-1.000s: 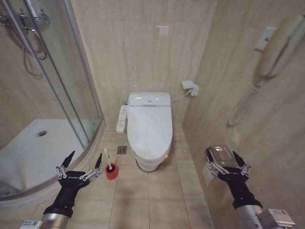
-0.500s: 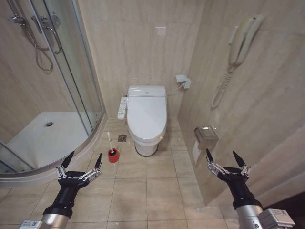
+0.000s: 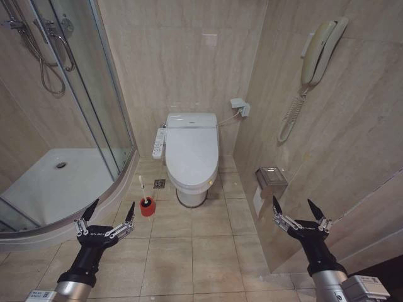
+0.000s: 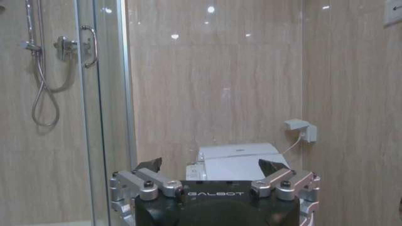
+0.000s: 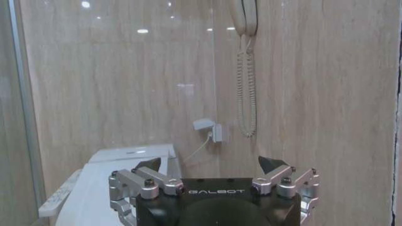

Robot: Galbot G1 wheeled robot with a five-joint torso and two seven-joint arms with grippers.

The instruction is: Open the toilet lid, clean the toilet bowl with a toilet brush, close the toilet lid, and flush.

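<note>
Lid [image 3: 192, 153] down on the toilet against the back wall. Brush [image 3: 143, 192] stands in its red cup [image 3: 147, 207], beside the toilet (reachable). Left claw [image 3: 107, 217] and right claw [image 3: 297, 214] spread, empty, well short of the toilet.

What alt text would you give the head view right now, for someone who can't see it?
A white toilet with the toilet lid closed stands against the far wall. The toilet brush sits in a red holder beside it. The left tool and right tool hover open in the foreground.

Black wrists are tipped by silver-linked grippers — left gripper [image 3: 111, 212], right gripper [image 3: 301, 210]. "GALBOT" is printed in white — screws are seen at each linkage.
</note>
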